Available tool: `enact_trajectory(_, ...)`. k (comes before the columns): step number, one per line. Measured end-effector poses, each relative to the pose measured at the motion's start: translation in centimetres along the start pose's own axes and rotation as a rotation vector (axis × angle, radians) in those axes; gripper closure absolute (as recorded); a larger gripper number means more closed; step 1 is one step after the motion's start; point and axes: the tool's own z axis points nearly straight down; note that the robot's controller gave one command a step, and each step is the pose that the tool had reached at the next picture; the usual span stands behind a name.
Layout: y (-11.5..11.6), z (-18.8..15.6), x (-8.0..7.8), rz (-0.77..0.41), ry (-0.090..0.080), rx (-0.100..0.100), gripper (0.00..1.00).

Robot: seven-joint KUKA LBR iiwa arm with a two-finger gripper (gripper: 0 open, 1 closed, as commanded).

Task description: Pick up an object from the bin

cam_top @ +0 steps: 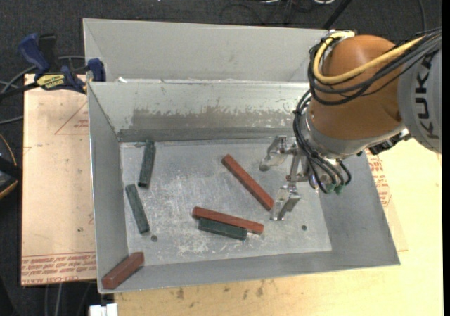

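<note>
Fingers [283, 205] apart, perhaps touching red bar [247, 181]

Orange dome cover [355, 96] on wrist, glossy, rounded. Yellow cables [318, 65] and black ones looped over it. Grey arm [424, 107] at right, black KUKA lettering. Under dome: silver-grey wrist, thin wire tangle, small green bit. And gripper [272, 191], two slim silver metal fingers [284, 207].

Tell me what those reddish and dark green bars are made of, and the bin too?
Reddish bars: matte, flat colour, square edges, perhaps painted wood or plastic; I cannot tell which. Dark green bars: same matte look, likely the same stuff. Bin: bare grey sheet metal, dull sheen, scuffed floor.
</note>
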Motion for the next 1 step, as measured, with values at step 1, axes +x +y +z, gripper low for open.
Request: enact_trajectory(1, 0.0, 0.0, 0.0, 0.0, 0.0, 0.0, 0.0)
